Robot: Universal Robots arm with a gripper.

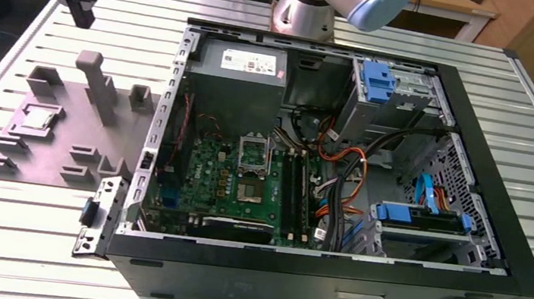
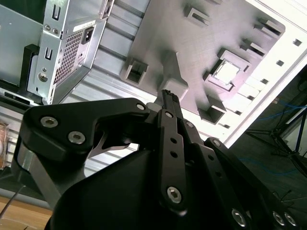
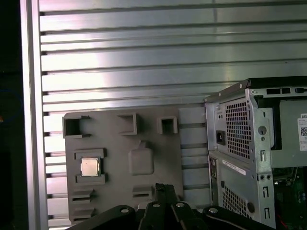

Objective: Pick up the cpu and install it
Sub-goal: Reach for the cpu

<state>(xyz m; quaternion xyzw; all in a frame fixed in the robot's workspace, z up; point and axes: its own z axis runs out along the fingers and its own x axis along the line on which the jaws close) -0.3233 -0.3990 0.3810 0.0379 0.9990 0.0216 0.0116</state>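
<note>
Counts: one cpu, one grey tray, one open computer case, one green motherboard, one power supply, one gripper.

We've got the tray sitting on the slatted table, just beside the open computer case, on the exterior view's left. The cpu lies in a tray pocket on the side away from the case. The motherboard lies inside the case, with the power supply behind it. The gripper hangs near the tray's far edge.
</note>
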